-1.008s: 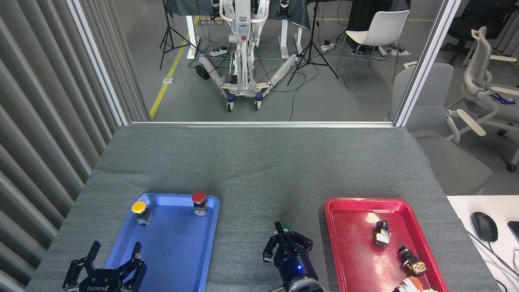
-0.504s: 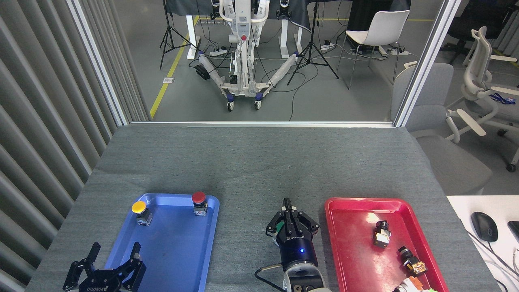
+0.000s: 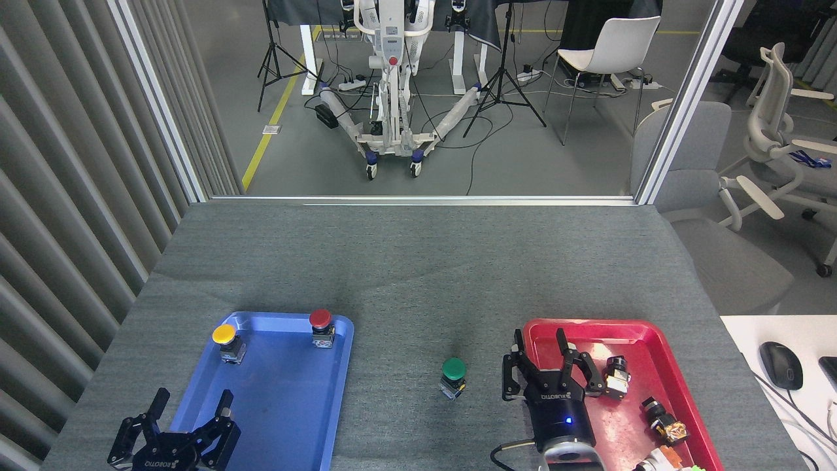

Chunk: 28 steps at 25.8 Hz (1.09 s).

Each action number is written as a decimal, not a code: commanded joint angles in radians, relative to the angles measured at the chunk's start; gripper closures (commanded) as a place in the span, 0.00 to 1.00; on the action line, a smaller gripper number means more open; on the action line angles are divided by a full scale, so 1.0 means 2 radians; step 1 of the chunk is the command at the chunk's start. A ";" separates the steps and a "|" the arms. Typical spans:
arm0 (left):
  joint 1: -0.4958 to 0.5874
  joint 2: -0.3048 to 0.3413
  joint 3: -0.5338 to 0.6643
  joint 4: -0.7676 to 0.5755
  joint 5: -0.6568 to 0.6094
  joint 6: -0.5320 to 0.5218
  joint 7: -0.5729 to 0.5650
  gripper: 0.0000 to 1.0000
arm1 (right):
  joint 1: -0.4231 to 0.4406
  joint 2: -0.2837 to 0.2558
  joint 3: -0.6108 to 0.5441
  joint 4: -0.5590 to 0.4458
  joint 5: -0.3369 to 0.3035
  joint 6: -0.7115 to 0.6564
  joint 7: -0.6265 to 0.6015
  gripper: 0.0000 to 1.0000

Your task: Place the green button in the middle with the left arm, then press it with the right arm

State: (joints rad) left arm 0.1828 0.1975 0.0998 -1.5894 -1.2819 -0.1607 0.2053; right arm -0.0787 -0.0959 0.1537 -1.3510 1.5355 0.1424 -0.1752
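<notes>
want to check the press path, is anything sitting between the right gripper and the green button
Nothing visible does. The green button stands alone on bare grey table between the blue tray and the red tray. The right gripper, fingers apart, sits to its right over the red tray's near-left edge, with only open table between them.

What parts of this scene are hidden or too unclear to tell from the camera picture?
- Head view: the items at the near end of the red tray are cut off by the bottom edge.
- The small dark parts in that tray are too small to identify.
- The right gripper hides part of the tray's left side.
- The base of the green button is too small for any detail.
- The left gripper wrist runs off the bottom edge.
</notes>
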 commanded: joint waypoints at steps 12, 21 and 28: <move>-0.003 -0.001 0.001 0.002 0.001 -0.009 0.002 0.00 | 0.102 -0.028 -0.048 -0.090 0.000 -0.064 -0.004 0.00; -0.003 -0.001 0.001 0.002 0.001 -0.011 -0.002 0.00 | 0.105 -0.024 -0.057 -0.096 -0.001 -0.065 -0.024 0.00; -0.002 -0.001 0.001 0.012 0.001 -0.015 -0.001 0.00 | 0.108 -0.016 -0.058 -0.097 -0.008 -0.065 -0.026 0.00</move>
State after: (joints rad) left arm 0.1768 0.1963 0.1012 -1.5788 -1.2813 -0.1897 0.2018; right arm 0.1359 -0.1293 0.0374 -1.5444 1.5283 0.0123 -0.2240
